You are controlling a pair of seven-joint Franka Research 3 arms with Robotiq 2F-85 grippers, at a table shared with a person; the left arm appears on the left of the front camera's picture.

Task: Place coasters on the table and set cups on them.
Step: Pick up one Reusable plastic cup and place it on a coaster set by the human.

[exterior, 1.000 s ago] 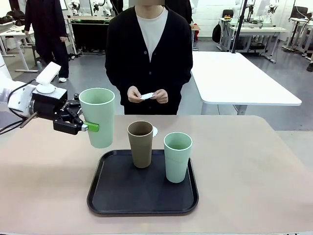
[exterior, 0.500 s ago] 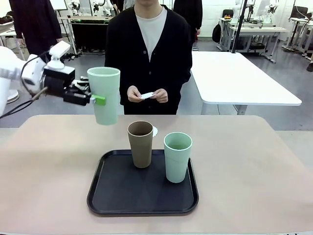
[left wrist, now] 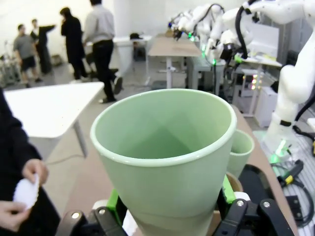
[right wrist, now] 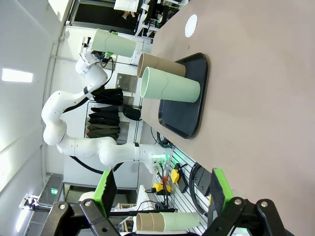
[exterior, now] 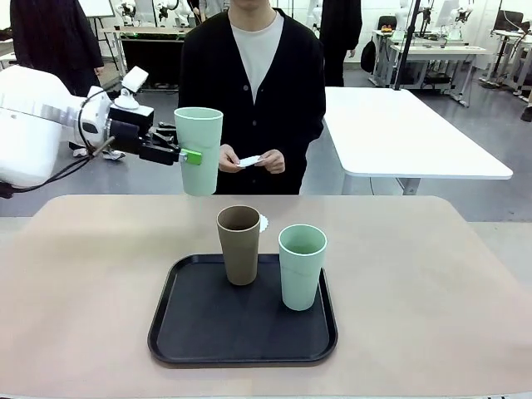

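Observation:
My left gripper (exterior: 189, 155) is shut on a pale mint cup (exterior: 198, 150), held upright in the air above the table's far left, in front of the person. In the left wrist view the cup (left wrist: 165, 152) sits between the green pads (left wrist: 114, 204). A tan cup (exterior: 238, 245) and a second mint cup (exterior: 302, 266) stand on the black tray (exterior: 241, 337). One white coaster (exterior: 263, 223) lies on the beige table (exterior: 416, 274) just behind the tan cup. The person's hands hold another coaster (exterior: 249, 162). My right gripper (right wrist: 161, 191) is open and holds nothing, well away from the tray (right wrist: 197, 98).
The person stands at the far edge, hands close to the held cup. A white-topped table (exterior: 399, 133) is behind on the right. Bare tabletop lies left, right and behind the tray.
The left gripper has carried the mint cup up and to the right, away from the tray's left side toward the far edge near the person's hands. The cups on the tray have not moved.

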